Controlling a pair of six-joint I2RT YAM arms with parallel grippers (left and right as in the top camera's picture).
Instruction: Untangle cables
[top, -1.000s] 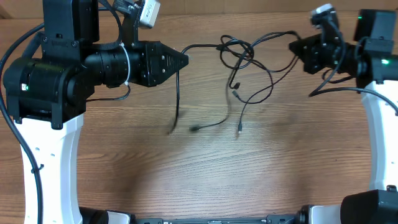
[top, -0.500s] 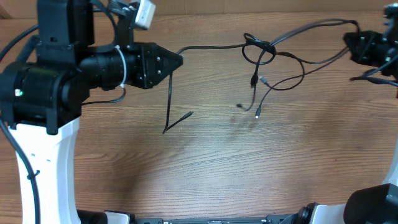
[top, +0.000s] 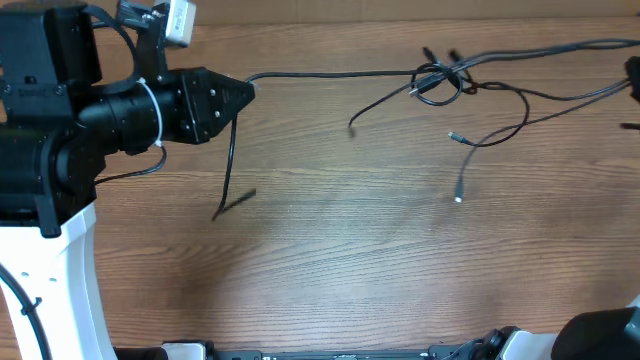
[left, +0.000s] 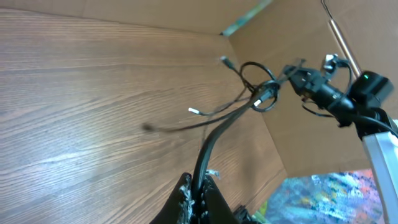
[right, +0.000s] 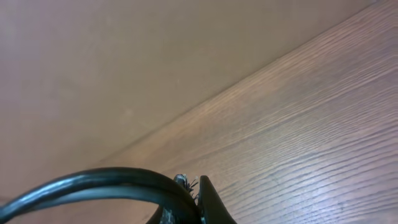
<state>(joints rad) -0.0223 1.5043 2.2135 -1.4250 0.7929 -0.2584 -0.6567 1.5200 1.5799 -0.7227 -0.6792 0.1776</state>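
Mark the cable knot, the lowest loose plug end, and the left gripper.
cable knot (top: 438, 82), overhead view, centre of the tangled loops.
loose plug end (top: 458, 199), overhead view, silvery tip.
left gripper (top: 249, 90), overhead view, tip of the closed fingers.

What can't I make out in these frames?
- Overhead: right gripper cut off by the right edge.
- Overhead: knot too small to count the crossing cables.
- Right wrist: cables blurred, too near the lens.
- Left wrist: left gripper cut off by the bottom edge.
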